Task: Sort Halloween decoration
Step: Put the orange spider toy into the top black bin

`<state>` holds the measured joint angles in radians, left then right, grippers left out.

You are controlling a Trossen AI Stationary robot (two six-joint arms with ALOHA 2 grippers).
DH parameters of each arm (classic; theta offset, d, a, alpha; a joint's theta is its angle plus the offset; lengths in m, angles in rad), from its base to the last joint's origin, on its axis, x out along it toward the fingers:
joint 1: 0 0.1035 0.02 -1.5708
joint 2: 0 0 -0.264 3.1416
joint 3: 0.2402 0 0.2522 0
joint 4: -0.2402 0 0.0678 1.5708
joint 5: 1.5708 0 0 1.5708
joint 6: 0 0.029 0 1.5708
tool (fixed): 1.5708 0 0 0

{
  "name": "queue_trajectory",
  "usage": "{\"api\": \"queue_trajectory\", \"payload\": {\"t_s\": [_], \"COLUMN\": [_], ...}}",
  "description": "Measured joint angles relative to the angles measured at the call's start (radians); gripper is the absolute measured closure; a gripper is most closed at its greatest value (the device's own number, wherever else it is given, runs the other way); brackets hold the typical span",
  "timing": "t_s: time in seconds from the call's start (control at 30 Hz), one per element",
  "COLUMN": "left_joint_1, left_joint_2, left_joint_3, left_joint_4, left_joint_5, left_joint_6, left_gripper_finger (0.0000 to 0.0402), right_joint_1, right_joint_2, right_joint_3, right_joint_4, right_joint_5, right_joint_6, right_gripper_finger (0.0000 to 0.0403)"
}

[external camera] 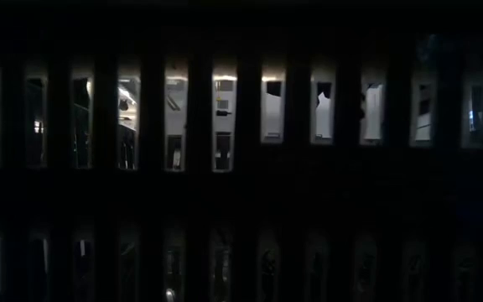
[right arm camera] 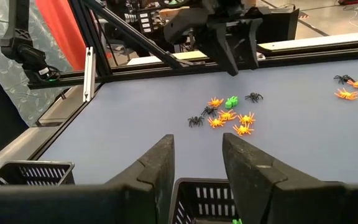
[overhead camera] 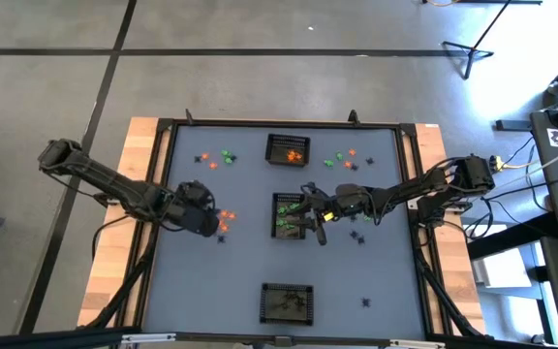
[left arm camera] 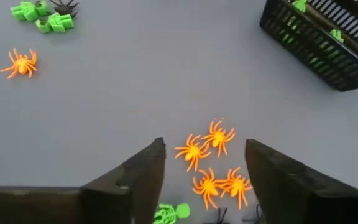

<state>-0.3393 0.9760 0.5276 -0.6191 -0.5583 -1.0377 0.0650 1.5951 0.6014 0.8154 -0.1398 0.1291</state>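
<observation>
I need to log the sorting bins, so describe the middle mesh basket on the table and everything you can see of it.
The middle basket is a small rectangular bin of black mesh that looks like plastic, with slotted walls and an open top. It sits upright on the grey table near its centre, between two similar baskets. Green trinkets lie inside it. The right gripper hangs over its right edge, fingers apart; whether it touches the rim is unclear. A cluster of orange spiders lies on the table to its left, apart from it.

My table [overhead camera: 192, 291], grey top: three black mesh baskets [overhead camera: 288, 149] in a middle row; orange, green, black Halloween decoration [overhead camera: 225, 219] scattered in clusters.
</observation>
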Motion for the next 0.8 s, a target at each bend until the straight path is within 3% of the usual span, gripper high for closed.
{"api": "queue_trajectory", "payload": {"t_s": [0.2,0.57,0.8], "left_joint_1": [0.012,0.037,0.083], "left_joint_2": [0.021,0.295,0.401], "left_joint_3": [-0.014,-0.014,-0.014], "left_joint_4": [0.010,0.201,0.213], "left_joint_5": [0.001,0.077,0.082], "left_joint_6": [0.001,0.101,0.099], "left_gripper_finger": [0.0142,0.0145,0.0146], "right_joint_1": [0.000,0.000,0.000], "right_joint_2": [0.000,0.000,0.000], "right_joint_3": [0.000,0.000,0.000], "right_joint_4": [0.002,0.004,0.004], "right_joint_5": [0.001,0.001,0.001], "right_joint_6": [-0.001,-0.003,-0.003], "right_gripper_finger": [0.0269,0.0269,0.0269]}}
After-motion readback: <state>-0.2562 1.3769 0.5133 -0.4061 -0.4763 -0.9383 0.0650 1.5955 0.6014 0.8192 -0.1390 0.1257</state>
